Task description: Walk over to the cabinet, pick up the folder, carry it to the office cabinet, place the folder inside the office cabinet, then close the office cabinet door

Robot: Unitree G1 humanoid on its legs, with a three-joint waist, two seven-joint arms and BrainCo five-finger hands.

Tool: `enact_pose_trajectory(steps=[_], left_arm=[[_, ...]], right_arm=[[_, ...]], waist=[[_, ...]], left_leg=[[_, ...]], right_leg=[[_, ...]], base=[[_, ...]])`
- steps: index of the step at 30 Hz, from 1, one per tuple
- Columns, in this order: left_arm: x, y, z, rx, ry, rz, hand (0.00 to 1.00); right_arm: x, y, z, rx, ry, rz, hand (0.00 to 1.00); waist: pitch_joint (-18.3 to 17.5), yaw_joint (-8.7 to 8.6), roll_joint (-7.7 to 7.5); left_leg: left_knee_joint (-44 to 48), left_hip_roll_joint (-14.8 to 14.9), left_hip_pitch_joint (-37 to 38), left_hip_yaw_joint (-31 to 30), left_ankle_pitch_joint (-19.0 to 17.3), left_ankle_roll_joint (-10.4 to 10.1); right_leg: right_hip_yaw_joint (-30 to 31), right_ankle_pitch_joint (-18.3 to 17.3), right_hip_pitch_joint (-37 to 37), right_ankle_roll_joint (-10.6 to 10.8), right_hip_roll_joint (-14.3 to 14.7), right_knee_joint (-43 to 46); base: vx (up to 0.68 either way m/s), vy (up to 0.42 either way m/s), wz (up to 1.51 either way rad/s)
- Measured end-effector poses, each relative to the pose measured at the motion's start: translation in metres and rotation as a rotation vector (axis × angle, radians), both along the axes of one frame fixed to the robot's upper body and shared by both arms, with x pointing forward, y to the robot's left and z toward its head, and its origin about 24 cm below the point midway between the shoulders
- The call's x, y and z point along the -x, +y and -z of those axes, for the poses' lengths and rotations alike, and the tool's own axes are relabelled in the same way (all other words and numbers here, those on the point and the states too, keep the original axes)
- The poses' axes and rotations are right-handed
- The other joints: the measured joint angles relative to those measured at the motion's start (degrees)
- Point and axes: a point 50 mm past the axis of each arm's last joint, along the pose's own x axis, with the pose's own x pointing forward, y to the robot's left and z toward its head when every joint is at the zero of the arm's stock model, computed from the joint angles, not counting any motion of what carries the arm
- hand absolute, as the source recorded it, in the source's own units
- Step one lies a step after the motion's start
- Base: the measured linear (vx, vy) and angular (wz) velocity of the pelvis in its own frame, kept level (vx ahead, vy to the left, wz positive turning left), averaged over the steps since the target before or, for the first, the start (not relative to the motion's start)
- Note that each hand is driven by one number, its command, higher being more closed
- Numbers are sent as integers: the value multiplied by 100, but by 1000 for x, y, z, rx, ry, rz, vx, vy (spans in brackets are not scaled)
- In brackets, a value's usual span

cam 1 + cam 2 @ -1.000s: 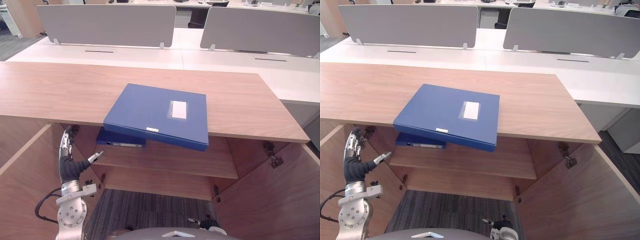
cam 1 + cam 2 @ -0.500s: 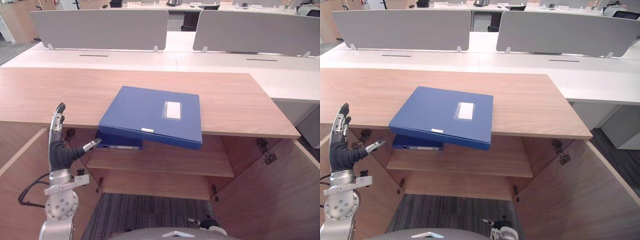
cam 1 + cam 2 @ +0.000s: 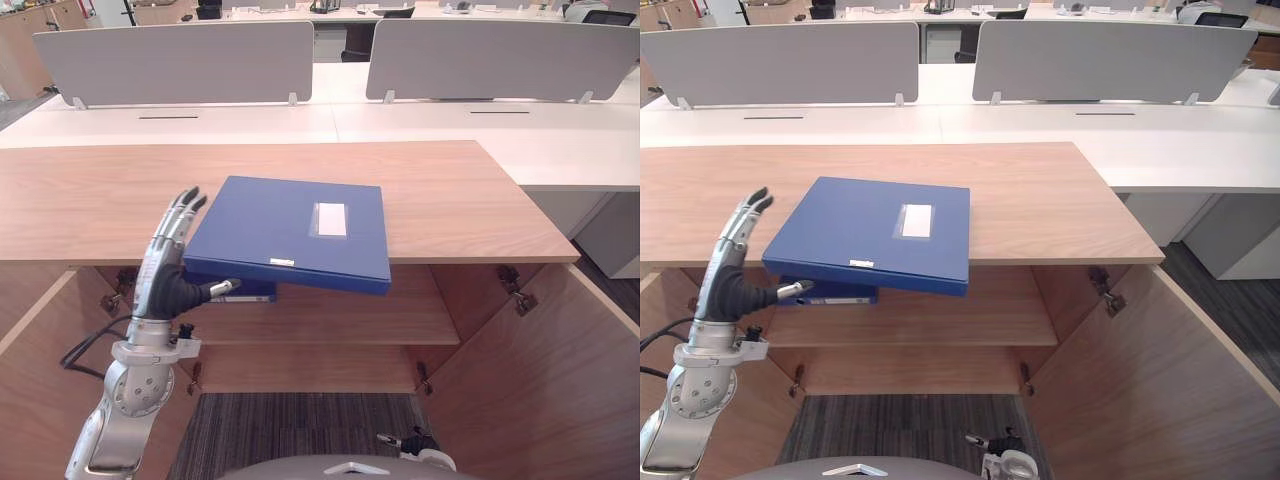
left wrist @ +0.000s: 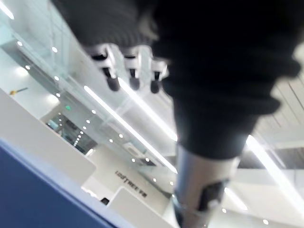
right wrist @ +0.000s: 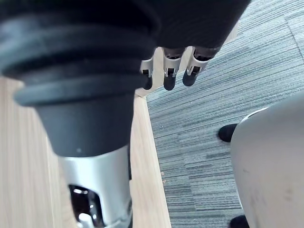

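Left eye view counts two blue folders. One folder (image 3: 290, 230) lies flat on the wooden cabinet top (image 3: 470, 200), its near edge overhanging the front. A second folder (image 3: 255, 291) lies on the single inner shelf (image 3: 330, 320) just beneath it. The upper folder bears one pale rectangular label on its cover and one small white tag on its front edge; any writing on either is too small to read. Two cabinet doors stand open, one on the left (image 3: 40, 350) and one on the right (image 3: 540, 390). Two grey desk dividers (image 3: 170, 55) (image 3: 500, 50) stand on the white desks (image 3: 400, 115) behind. The left hand (image 3: 163, 275) is raised just beside the upper folder's near left corner, fingers straight and slightly spread, holding nothing. Its thumb points toward the gap under the overhanging edge, and I cannot tell whether it touches either folder. In the right wrist view the right hand (image 5: 169, 76) hangs with loose fingers, empty, above grey carpet (image 5: 228, 95).
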Motion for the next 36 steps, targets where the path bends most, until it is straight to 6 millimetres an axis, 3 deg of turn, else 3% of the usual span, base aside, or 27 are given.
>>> enact_pose_trajectory(steps=[1, 7, 17, 28, 36], left_arm=[[-3, -2, 4, -29, 16, 17, 0], [-5, -10, 18, -76, 106, 83, 0], [-7, -19, 19, -150, 132, 171, 0], [-13, -25, 33, -359, 92, 125, 0], [-17, -26, 42, -336, 88, 24, 0]], right_arm=[[0, -2, 0, 4, 0, 0, 0], [-5, -7, -2, 21, -9, -10, 0], [-5, -8, -3, 22, -8, -11, 0], [-8, -8, -3, 23, -15, -15, 0], [-4, -8, -2, 23, -6, -12, 0]], waist=[[38, -2, 96], [19, -103, 96], [20, -144, 87], [19, -184, 63], [-10, -181, -27]], left_leg=[[-12, -1, -5, 11, 0, 0], [-12, -4, -5, 95, -15, 8], [-11, -14, 34, 173, -74, 17], [-14, -31, 71, 220, -92, 28], [-16, -43, 70, 226, -92, 29]], right_leg=[[7, 6, 2, -17, 1, -32], [80, 82, 24, -11, 3, -187], [134, 208, 113, 29, 3, -394], [205, 226, 131, 22, -10, -441], [212, 226, 132, 19, -23, -460]], base=[[-30, -10, -6], [-11, -1, -7], [2, -7, -4], [-2, -7, -3], [0, 0, 0]])
